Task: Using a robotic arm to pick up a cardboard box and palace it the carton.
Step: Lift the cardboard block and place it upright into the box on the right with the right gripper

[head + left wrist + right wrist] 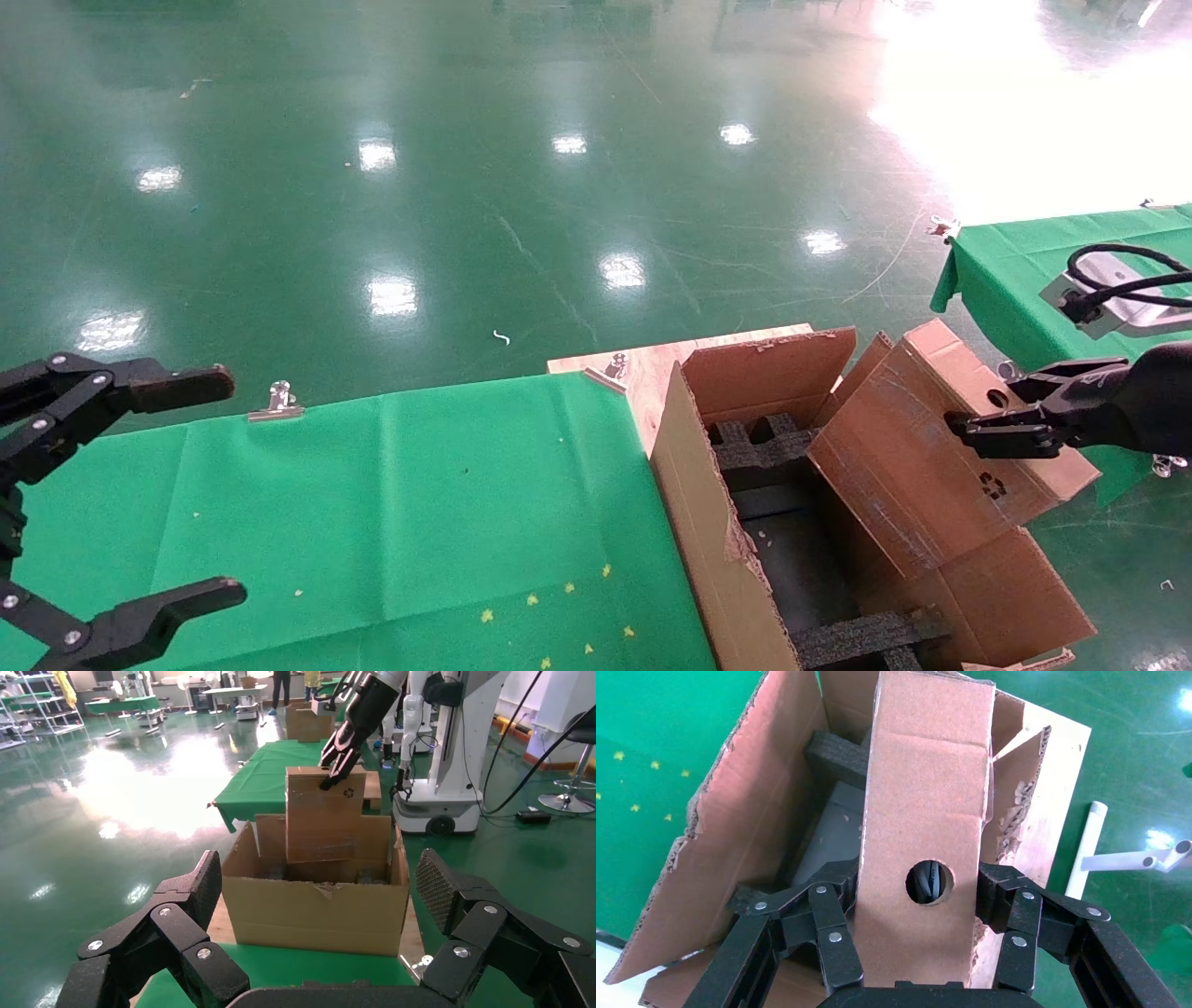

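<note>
My right gripper (pixel 1001 410) is shut on the small brown cardboard box (pixel 922 447), gripping its narrow end beside the round hole. The box is tilted, its lower end dipping into the open carton (pixel 689 485), which has ragged flaps and black foam blocks (pixel 754 443) inside. In the right wrist view the fingers (pixel 835 938) clamp both sides of the box (pixel 923 811) above the carton (pixel 743 825). The left wrist view shows the box (pixel 323 818) standing in the carton (pixel 320 910). My left gripper (pixel 228 485) is open and empty at the near left.
The carton stands on a wooden board (pixel 643 363) beside the green-clothed table (pixel 372 503), with metal clips (pixel 277 401) on its edge. Another green table (pixel 1015 261) lies to the right. A white robot base (pixel 436 776) stands behind it. A white pipe (pixel 1088 839) lies on the floor.
</note>
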Action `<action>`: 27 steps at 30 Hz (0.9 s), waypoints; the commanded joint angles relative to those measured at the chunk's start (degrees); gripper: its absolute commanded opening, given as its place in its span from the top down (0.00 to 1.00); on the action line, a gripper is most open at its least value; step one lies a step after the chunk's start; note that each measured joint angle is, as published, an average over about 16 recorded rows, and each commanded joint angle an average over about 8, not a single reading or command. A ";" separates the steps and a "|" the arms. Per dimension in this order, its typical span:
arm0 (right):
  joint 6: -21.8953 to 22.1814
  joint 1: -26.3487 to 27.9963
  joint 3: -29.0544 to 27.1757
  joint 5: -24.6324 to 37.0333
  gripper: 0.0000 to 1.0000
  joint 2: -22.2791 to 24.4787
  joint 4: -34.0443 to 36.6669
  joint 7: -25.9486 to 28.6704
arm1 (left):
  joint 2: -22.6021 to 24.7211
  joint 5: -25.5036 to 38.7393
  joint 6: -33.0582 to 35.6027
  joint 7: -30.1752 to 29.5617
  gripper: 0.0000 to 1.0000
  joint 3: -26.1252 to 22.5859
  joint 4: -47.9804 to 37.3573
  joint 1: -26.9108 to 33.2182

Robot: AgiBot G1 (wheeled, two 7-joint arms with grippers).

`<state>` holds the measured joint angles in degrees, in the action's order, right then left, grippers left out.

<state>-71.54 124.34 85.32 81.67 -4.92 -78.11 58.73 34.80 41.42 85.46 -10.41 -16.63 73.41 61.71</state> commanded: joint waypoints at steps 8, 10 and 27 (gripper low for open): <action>-0.28 0.14 -0.12 0.16 1.00 -0.56 0.66 -0.50 | 0.00 0.00 0.00 0.00 0.00 0.00 0.00 0.00; -0.27 0.08 -0.06 0.20 1.00 -0.79 1.12 -0.35 | 0.00 0.00 0.00 0.00 0.00 0.00 -0.01 0.00; 2.77 -1.93 2.29 8.38 1.00 -3.71 0.77 16.44 | -0.01 -0.03 0.01 0.04 0.00 -0.07 -0.05 0.04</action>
<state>-68.94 122.32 87.66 89.81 -8.66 -77.32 74.86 34.79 41.38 85.47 -10.37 -16.70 73.36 61.74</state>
